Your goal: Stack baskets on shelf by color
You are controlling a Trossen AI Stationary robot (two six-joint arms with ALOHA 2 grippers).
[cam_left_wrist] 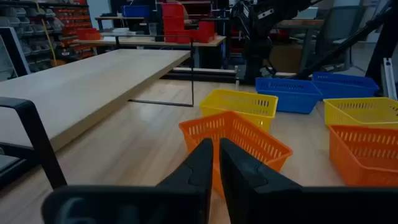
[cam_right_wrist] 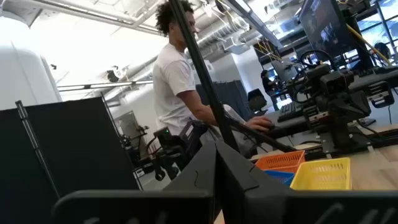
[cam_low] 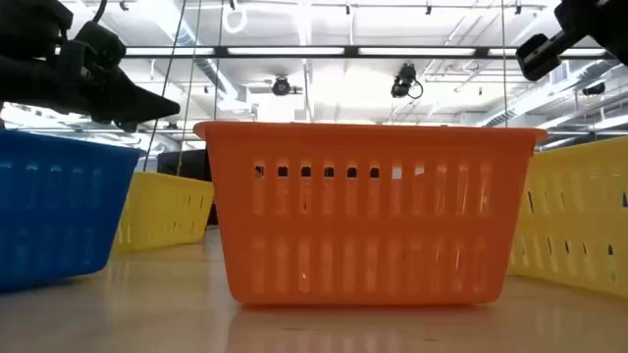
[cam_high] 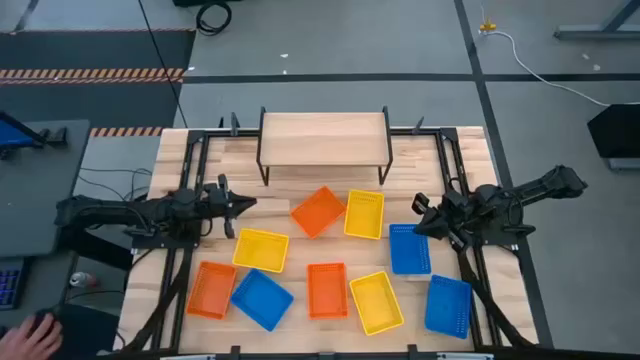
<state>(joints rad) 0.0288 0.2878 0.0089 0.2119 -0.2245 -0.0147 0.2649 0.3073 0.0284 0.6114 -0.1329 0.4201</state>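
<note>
The shelf (cam_high: 322, 138) stands at the table's far edge with a bare top. Several baskets rest on their bottoms on the table in front of it: orange (cam_high: 318, 212), (cam_high: 327, 290), (cam_high: 211, 290); yellow (cam_high: 364, 214), (cam_high: 261, 250), (cam_high: 376, 302); blue (cam_high: 409, 249), (cam_high: 262, 298), (cam_high: 448, 305). My left gripper (cam_high: 250, 204) hovers shut, left of the turned orange basket (cam_left_wrist: 239, 140), pointing at it. My right gripper (cam_high: 420, 210) hovers shut above the far end of a blue basket, pointing toward the table's left. Neither holds anything.
Black frame rails (cam_high: 190, 170) run along the table's left and right sides beside the arms. A person (cam_right_wrist: 180, 87) sits beyond the table's left side, with a hand (cam_high: 40, 330) on a mouse. The low view is filled by an orange basket (cam_low: 368, 211).
</note>
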